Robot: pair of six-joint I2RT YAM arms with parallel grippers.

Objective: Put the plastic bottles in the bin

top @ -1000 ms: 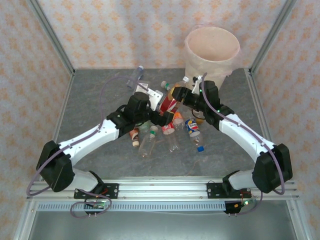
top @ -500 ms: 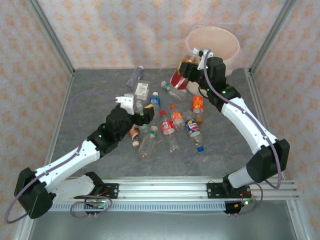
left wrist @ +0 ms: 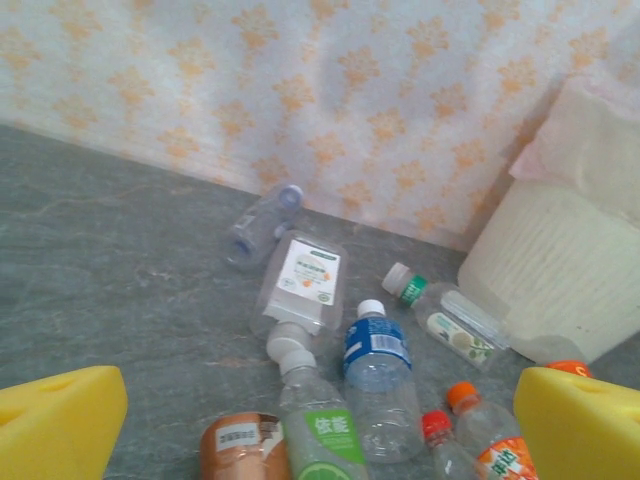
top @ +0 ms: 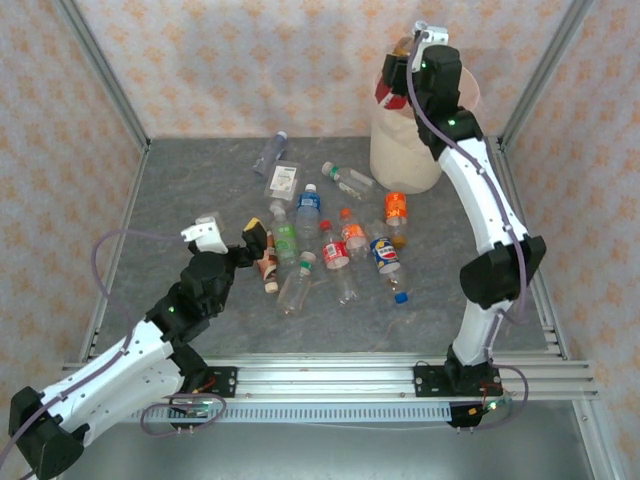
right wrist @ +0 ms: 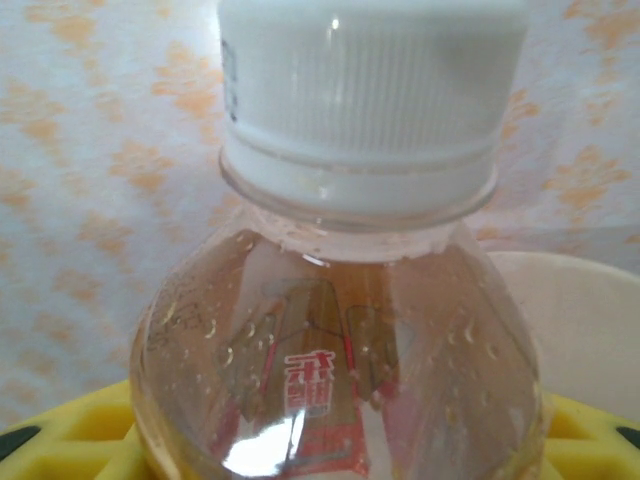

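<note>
My right gripper (top: 400,70) is raised above the bin (top: 415,140), a large pale cream-pink bucket at the back right, and is shut on a clear plastic bottle (top: 388,88) with a red label. In the right wrist view that bottle (right wrist: 340,370) stands upright with a white cap (right wrist: 365,100), yellow pads (right wrist: 70,440) low on each side. Several plastic bottles lie in a pile mid-table, among them a blue-label one (left wrist: 375,360), a green-label one (left wrist: 325,425) and an orange one (top: 396,208). My left gripper (top: 248,243) hangs open just left of the pile, its yellow pads (left wrist: 55,420) wide apart.
A flat clear pouch bottle (left wrist: 305,280) and a clear bottle with a purple cap (left wrist: 258,225) lie behind the pile toward the back wall. A brown-labelled bottle sits at the pile's near left. Bare grey table (top: 180,190) stretches to the left; frame posts stand in the corners.
The right arm lifted the red-label bottle from the pile up and back to above the bin. The left arm drew back toward the near left, away from the pile.
</note>
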